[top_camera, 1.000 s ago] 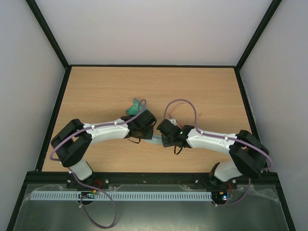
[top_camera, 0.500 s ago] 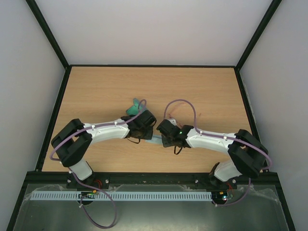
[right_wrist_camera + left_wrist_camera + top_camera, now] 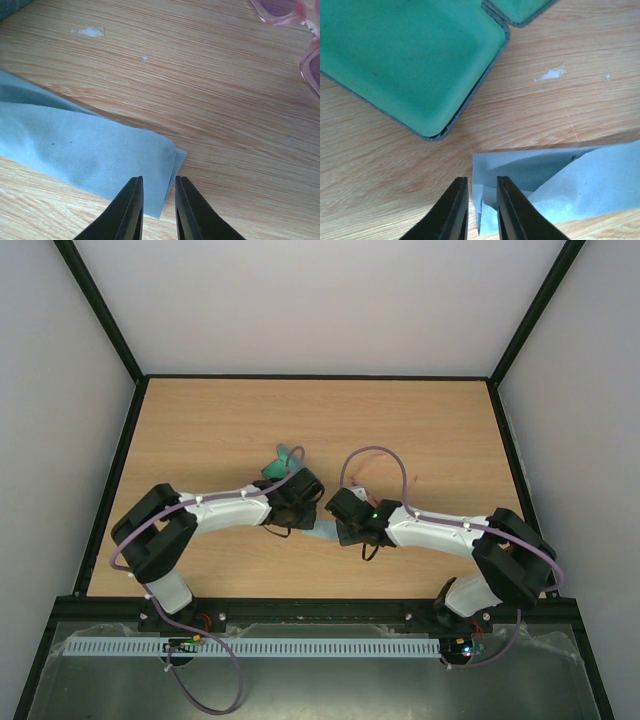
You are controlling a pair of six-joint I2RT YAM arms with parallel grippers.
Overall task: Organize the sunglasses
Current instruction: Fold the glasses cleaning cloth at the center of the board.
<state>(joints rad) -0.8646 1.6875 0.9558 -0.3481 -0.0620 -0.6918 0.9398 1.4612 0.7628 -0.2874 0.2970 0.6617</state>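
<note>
On table [image 3: 220, 430]: cloth [image 3: 322, 533] lay centre-front, betw. L gripper [image 3: 481, 182] & R gripper [image 3: 157, 180], one end under each. Open case [image 3: 410, 60] lay just behind cloth's L end, not touching. Sunglasses [image 3: 282, 9] lay beyond cloth's R end, apart from it.

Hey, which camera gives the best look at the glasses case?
The left wrist view: the open case fills its upper left, green lining clear. The top external view shows only a green tip of it; the right wrist view, at most a dark sliver in one corner.
</note>
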